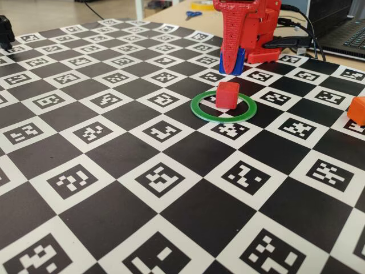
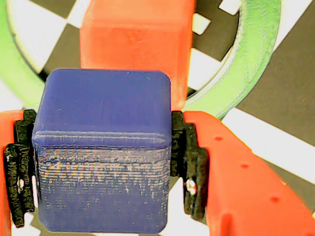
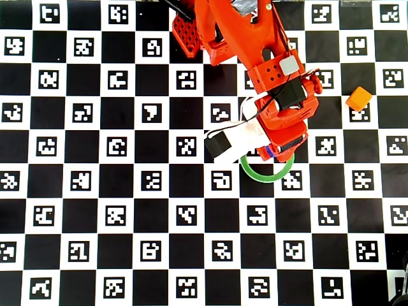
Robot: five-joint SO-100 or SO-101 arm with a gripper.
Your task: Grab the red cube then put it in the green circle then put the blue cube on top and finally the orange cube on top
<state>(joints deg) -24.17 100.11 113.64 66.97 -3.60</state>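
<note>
The red cube [image 1: 227,95] sits inside the green circle [image 1: 223,107] on the checkered board. My gripper [image 2: 102,169] is shut on the blue cube [image 2: 105,152], which hangs above the board just behind the ring in the fixed view, the blue cube [image 1: 239,60] peeking out beside the red fingers. In the wrist view the red cube [image 2: 138,37] and the green circle [image 2: 253,64] lie just beyond the held cube. The orange cube [image 1: 358,109] rests at the right edge of the board, seen as orange cube [image 3: 359,99] from overhead. From overhead the arm hides the red cube and most of the green circle [image 3: 268,173].
The red arm base [image 3: 210,32] stands at the board's far edge. Behind the board, a laptop [image 1: 348,34], black cables [image 1: 296,40] and blue scissors [image 1: 193,15] lie on the wooden table. A black object [image 1: 5,31] sits at the far left corner.
</note>
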